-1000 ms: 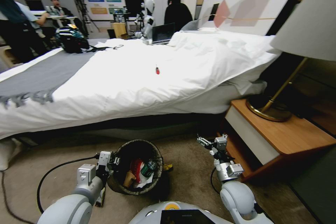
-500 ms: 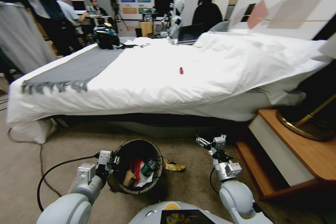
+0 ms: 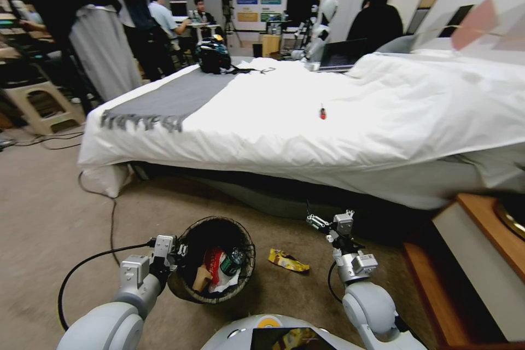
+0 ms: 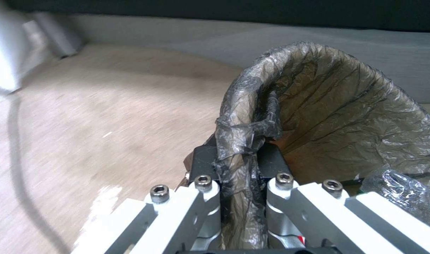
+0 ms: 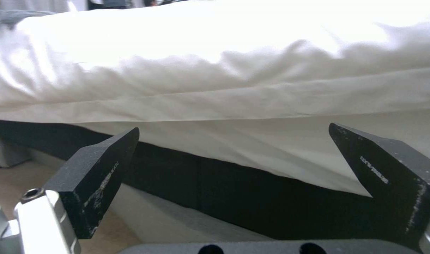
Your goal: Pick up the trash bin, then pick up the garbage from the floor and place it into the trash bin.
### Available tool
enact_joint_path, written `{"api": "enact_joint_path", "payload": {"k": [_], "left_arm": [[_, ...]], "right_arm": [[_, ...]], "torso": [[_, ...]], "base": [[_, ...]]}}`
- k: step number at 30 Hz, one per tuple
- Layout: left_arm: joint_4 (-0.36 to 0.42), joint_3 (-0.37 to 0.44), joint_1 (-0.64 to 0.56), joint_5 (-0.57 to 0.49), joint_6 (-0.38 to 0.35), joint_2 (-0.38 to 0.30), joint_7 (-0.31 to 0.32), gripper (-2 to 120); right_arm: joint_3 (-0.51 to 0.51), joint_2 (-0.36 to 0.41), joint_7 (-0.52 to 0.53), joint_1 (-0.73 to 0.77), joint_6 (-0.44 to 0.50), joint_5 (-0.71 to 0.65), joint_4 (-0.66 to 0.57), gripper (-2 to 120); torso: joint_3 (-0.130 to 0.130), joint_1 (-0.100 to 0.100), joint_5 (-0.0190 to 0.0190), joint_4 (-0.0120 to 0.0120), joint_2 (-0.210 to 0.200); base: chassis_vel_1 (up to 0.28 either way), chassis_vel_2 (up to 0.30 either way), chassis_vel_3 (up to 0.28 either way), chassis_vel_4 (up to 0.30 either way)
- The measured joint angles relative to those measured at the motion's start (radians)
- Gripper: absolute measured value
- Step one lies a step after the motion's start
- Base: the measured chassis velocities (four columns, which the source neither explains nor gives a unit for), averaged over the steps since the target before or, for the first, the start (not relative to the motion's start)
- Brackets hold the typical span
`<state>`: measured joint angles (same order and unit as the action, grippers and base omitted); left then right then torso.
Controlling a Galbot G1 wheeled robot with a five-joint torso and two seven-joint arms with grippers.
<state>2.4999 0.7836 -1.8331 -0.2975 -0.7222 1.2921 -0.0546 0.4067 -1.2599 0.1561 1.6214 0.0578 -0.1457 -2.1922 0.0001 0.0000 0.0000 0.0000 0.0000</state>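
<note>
right claw [image 5: 234, 158] agape, white bedding [image 5: 234, 63]

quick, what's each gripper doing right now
Left gripper: shut on the liner-covered rim of the trash bin.
Right gripper: open, holding nothing, facing the bed.

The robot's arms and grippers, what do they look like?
Both arms have rounded light-grey shells ending in silver metal wrist blocks. A black cable loops from the left arm across the floor. The left gripper has white and silver linkage bars with hex screws and black pads. The right gripper has two matte black wedge-shaped fingers with small white lettering and scuffed edges.
</note>
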Motion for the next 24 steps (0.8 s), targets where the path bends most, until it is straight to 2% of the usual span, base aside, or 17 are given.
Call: {"api": "enact_joint_path", "payload": {"k": [6,10,12,14,16,17,19,24], "left_arm": [[0.0,0.001,0.0,0.003,0.012,0.0,0.001,6],[0.0,0.001,0.002,0.003,0.016,0.0,0.001,6],[0.0,0.001,0.003,0.003,0.018,-0.001,0.002,6],[0.0,0.002,0.004,0.003,0.018,-0.001,0.002,6],[0.0,0.004,0.005,0.002,0.018,-0.005,0.003,6],[0.0,0.004,0.005,0.002,0.018,-0.005,0.003,6],[0.0,0.006,0.007,0.0,0.018,-0.007,0.003,6],[0.0,0.006,0.006,0.0,0.018,-0.005,0.003,6]], "right_arm": [[0.04,0.016,-0.02,0.005,-0.066,-0.031,-0.008,100],[0.091,0.062,-0.062,0.019,-0.14,-0.07,-0.015,100],[0.113,0.134,-0.063,0.022,-0.157,-0.092,-0.004,100],[0.119,0.158,-0.063,0.023,-0.163,-0.108,0.001,100],[0.13,0.235,-0.069,0.028,-0.197,-0.183,0.01,100],[0.13,0.235,-0.069,0.028,-0.197,-0.183,0.01,100],[0.136,0.296,-0.094,0.027,-0.228,-0.266,0.028,100],[0.129,0.369,-0.129,0.012,-0.276,-0.369,0.05,100]], "torso": [[0.0,0.0,0.0,0.0005,0.0],[0.0,0.0,0.0002,-0.0006,0.0],[0.0,0.0,0.0002,-0.0003,0.0],[0.0,0.0,0.0002,-0.0001,0.0],[0.0,0.0,0.0001,-0.0001,0.0],[0.0,0.0,0.0001,-0.0001,0.0],[0.0,0.0,0.0002,-0.0001,0.0],[0.0,0.0,0.0001,-0.0001,0.0]], "base": [[0.071,0.066,0.075,0.079],[0.007,0.007,0.015,0.007],[0.0,0.0,0.0,0.0],[0.0,0.0,0.0,0.0],[0.0,0.0,0.0,0.0],[0.0,0.0,0.0,0.0],[0.0,0.0,0.0,0.0],[0.0,0.0,0.0,0.0]]}}
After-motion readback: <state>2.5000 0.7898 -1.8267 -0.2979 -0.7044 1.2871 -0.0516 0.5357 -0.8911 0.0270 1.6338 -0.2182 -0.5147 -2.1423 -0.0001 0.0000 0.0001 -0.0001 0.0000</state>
